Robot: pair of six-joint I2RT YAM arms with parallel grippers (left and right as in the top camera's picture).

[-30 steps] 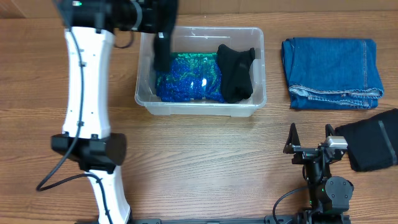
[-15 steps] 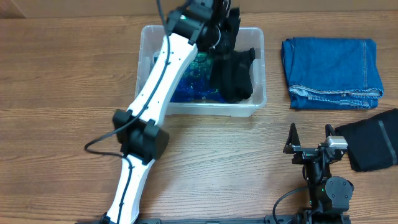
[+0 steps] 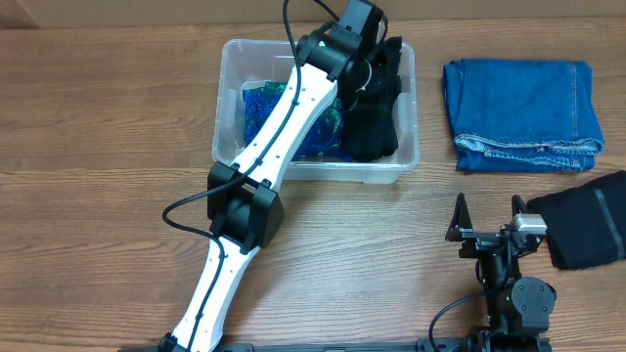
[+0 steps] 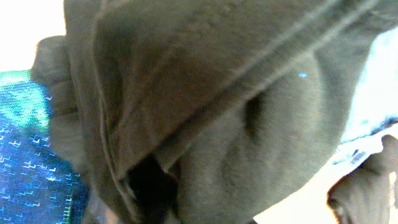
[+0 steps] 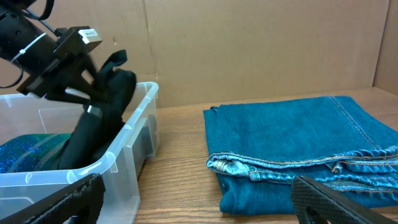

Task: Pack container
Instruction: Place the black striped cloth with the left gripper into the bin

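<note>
The clear plastic container (image 3: 313, 172) stands on the bench (image 3: 98, 147) in the upper middle of the overhead view. Inside it, a blue sparkly cloth (image 3: 258, 104) lies along the left and middle. A black garment (image 3: 374, 132) fills the right end.

The left arm (image 3: 279, 147) runs from the bottom left of the overhead frame diagonally up over the container. The left gripper (image 3: 377, 64) is at the container's far right corner, pushed into the black garment. That garment is bunched up there and stands above the rim, as the right wrist view shows at its left side. The left wrist view is almost filled with dark folds of this cloth, with a strip of the blue cloth at its left edge. The jaws themselves are buried in fabric, so I cannot tell whether they are clenched or released.

A folded pair of blue jeans (image 3: 523, 112) lies on the bench in the upper right, just beside the container but apart from it. A folded black cloth (image 3: 587, 230) lies at the right edge, below the jeans.

The right gripper (image 3: 486, 217) sits at the lower right, close to the folded black cloth. Its jaws are spread wide and grasp nothing.
</note>
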